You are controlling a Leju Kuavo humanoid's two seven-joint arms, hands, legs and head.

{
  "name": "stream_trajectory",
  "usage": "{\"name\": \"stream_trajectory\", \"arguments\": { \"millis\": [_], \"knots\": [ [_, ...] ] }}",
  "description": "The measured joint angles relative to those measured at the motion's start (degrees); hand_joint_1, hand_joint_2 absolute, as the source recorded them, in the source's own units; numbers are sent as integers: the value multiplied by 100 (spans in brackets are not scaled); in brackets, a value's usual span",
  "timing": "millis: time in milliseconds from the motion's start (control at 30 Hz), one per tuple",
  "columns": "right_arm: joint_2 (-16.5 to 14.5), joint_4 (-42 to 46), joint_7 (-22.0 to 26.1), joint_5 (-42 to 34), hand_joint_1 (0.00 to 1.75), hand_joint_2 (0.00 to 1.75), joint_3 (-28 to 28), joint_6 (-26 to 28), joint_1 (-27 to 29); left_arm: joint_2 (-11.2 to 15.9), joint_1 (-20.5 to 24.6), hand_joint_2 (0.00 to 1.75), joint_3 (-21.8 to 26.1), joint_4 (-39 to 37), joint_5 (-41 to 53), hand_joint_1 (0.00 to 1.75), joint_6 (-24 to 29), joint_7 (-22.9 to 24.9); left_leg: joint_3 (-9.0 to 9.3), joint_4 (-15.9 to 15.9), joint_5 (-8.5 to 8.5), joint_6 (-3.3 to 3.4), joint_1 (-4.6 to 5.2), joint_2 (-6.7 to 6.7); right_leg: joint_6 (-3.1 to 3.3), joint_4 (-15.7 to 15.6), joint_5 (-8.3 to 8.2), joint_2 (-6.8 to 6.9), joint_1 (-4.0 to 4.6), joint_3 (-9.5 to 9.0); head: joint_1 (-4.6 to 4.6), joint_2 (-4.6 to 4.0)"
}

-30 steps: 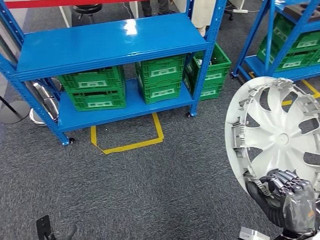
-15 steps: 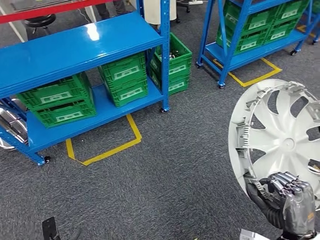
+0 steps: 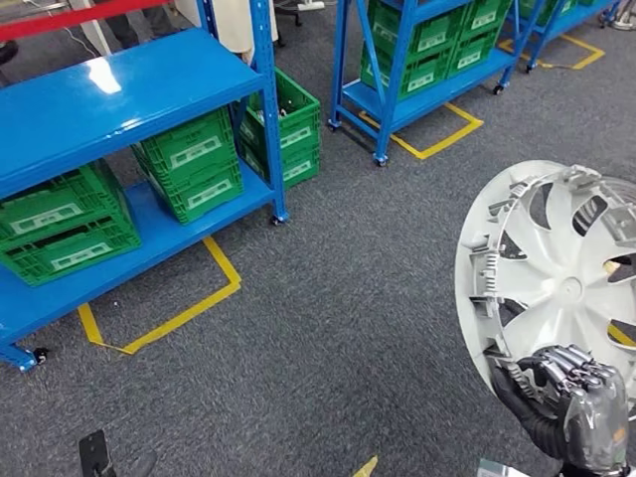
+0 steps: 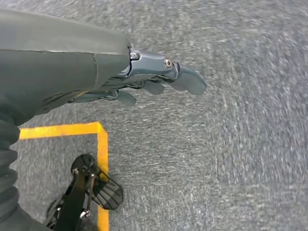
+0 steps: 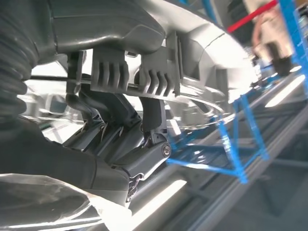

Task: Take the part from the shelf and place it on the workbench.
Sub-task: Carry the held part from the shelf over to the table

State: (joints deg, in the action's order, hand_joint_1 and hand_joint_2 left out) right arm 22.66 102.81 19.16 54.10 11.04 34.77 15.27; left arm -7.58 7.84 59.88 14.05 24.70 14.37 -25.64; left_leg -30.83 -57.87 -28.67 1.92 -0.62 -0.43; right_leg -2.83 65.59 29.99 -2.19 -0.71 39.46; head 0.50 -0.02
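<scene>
Head view | right hand (image 3: 577,402) grips hubcap (image 3: 552,273) at its near rim, disc upright, right of shelf (image 3: 112,94) | left hand (image 4: 160,79) empty, fingers straight | table unseen.

Open carpet (image 3: 330,298) ahead; blue shelf (image 3: 112,89) with green crates (image 3: 191,164) left, second rack (image 3: 420,50) beyond.

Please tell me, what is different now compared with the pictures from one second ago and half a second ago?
The head camera has turned right: the blue shelf and green crates slide toward the picture's left, and a second shelf comes into view. These things did not move themselves. The right hand still grips the wheel cover by its lower rim, upright as before.
</scene>
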Motion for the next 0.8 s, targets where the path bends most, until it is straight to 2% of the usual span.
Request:
{"name": "stream_trajectory", "arguments": {
  "millis": [33, 67, 100, 133, 167, 233, 267, 300, 367, 467, 500, 533, 600, 633, 667, 700, 733, 800],
  "knots": [
    [-3, 1, 11, -19, 175, 175, 0, 0, -3, 0, 0, 175, -3, 0, 13, 0, -19, 0, -11, -2, 1, 7, 11, 87, -18, 383, 180, 108, -6, 160, 11, 0],
    [-5, 7, 18, -34, 175, 175, 0, 0, 12, -1, 0, 175, -12, 0, 31, 0, -38, 3, -19, -5, 0, 8, 19, 176, -33, 681, 289, 162, -13, 276, 11, 0],
    [-6, 25, 23, -42, 175, 175, -4, 1, 47, -3, 4, 175, -28, 0, 58, 0, -48, 7, -22, -6, -3, 10, 23, 258, -42, 799, 301, 190, -18, 302, 11, 0],
    [-6, 55, 24, -49, 175, 175, -12, 3, 96, -7, 14, 175, -50, 0, 92, 0, -43, 10, -20, -8, -7, 9, 24, 333, -46, 706, 218, 217, -21, 219, 13, 0],
    [-5, 100, 19, -57, 175, 175, -25, 8, 165, -15, 26, 175, -77, 0, 124, 0, -18, 11, -14, -10, -14, 4, 24, 401, -43, 400, 59, 268, -22, 27, 14, 0],
    [-3, 210, 4, -87, 175, 175, -64, 20, 313, -30, 51, 175, -130, 0, 182, 0, 46, 11, 2, -19, -40, -26, 44, 514, -19, -363, -169, 534, 12, -418, 18, 0],
    [-2, 252, -2, -102, 175, 175, -81, 25, 365, -34, 57, 175, -148, 0, 200, 0, 68, 11, 7, -25, -53, -44, 59, 551, -6, -617, -208, 667, 39, -568, 20, 0],
    [-2, 278, -5, -114, 175, 175, -92, 28, 395, -35, 59, 175, -160, 0, 210, 0, 78, 11, 8, -31, -62, -58, 75, 572, 4, -732, -193, 772, 65, -636, 23, 0],
    [-1, 290, -5, -122, 175, 175, -98, 28, 406, -36, 58, 175, -165, 0, 214, 0, 80, 11, 6, -38, -68, -67, 87, 583, 18, -756, -189, 796, 85, -663, 27, 0],
    [5, 337, -2, -174, 175, 175, -119, 29, 462, -42, 62, 175, -186, -1, 219, 0, 79, 11, 10, -38, -69, -91, 95, 663, 86, -746, -207, 683, 74, -636, 20, 1],
    [10, 359, 2, -193, 175, 175, -131, 24, 490, -46, 81, 175, -199, -1, 154, 0, 47, -29, -13, -132, -158, -127, 86, 578, 148, -754, -229, 569, 59, -619, 13, 1],
    [14, 373, 4, -191, 175, 175, -140, 18, 506, -51, 99, 175, -208, -1, 74, 0, 12, -74, -83, -340, -309, -160, 74, 458, 204, -765, -247, 450, 48, -609, 3, 1],
    [21, 385, 3, -130, 175, 175, -146, 5, 500, -60, 125, 175, -211, -2, -97, 0, -58, -162, -374, -1093, -740, -216, 49, 144, 301, -795, -285, 200, 25, -604, -11, 0],
    [23, 383, -3, -96, 175, 175, -146, 5, 491, -62, 120, 175, -207, -2, -121, 0, -63, -166, -529, -1441, -866, -215, 49, 103, 311, -794, -287, 114, 28, -603, -15, 0],
    [27, 381, -7, -81, 175, 175, -146, 5, 488, -62, 119, 175, -203, -2, -134, 0, -61, -166, -623, -1636, -888, -210, 49, 86, 314, -792, -289, 26, 31, -605, -15, 0],
    [35, 380, -10, -93, 175, 175, -148, 6, 488, -61, 123, 175, -200, -2, -141, 0, -54, -161, -624, -1611, -785, -201, 49, 72, 314, -787, -291, -63, 34, -608, -15, 0],
    [48, 379, -11, -124, 175, 175, -151, 8, 490, -60, 131, 175, -198, -2, -144, 0, -44, -148, -535, -1381, -589, -186, 48, 41, 312, -779, -291, -150, 35, -612, -16, 0],
    [91, 386, -7, -228, 175, 175, -175, 11, 510, -61, 147, 175, -197, -2, -143, 0, -28, -119, -239, -638, -168, -147, 29, -197, 293, -745, -287, -303, 38, -601, -14, 0]
  ]
}}
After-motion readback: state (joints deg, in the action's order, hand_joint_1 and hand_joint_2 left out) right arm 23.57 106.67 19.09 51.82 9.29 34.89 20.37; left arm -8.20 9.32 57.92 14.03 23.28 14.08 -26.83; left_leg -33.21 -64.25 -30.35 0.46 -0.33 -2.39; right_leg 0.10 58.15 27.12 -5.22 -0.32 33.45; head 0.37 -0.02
